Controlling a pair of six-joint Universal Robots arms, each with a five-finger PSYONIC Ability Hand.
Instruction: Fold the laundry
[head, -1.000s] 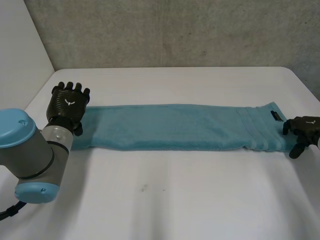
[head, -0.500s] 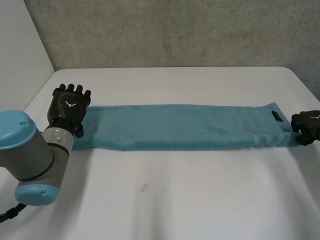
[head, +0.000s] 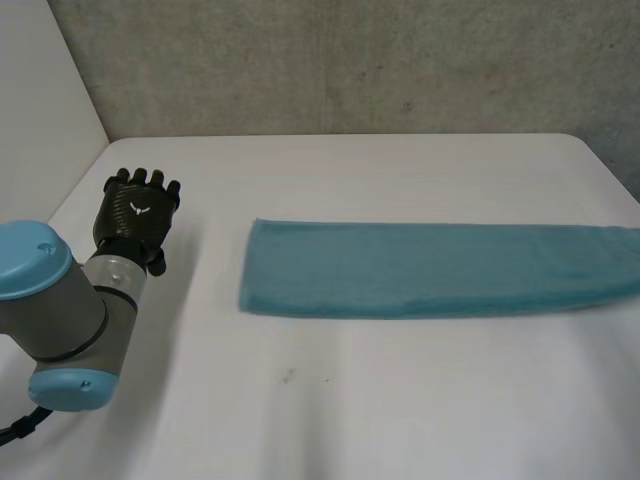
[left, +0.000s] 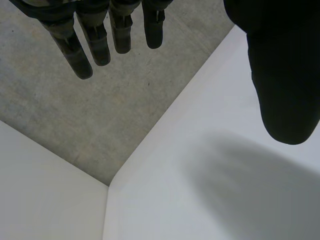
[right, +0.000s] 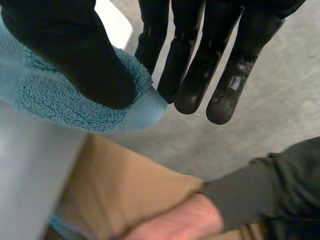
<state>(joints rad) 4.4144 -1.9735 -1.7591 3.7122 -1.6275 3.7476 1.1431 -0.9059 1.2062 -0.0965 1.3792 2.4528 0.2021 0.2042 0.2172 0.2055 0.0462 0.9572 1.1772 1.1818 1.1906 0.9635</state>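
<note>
Concrete (head: 350, 60) backs the white desk (head: 400, 400); the teal towel (head: 430, 268) stretches to its right edge, its end pinched by the right hand (right: 65, 50), likely for folding over. The left hand (head: 135, 215) hovers near the left edge, fingers (left: 80, 50) straight and empty.

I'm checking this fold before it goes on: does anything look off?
Yes. The teal towel lies far toward the robot's right; the right hand pinches its end beyond the table edge, above a person's forearm. The left hand hangs open over bare table, apart from the towel.
</note>
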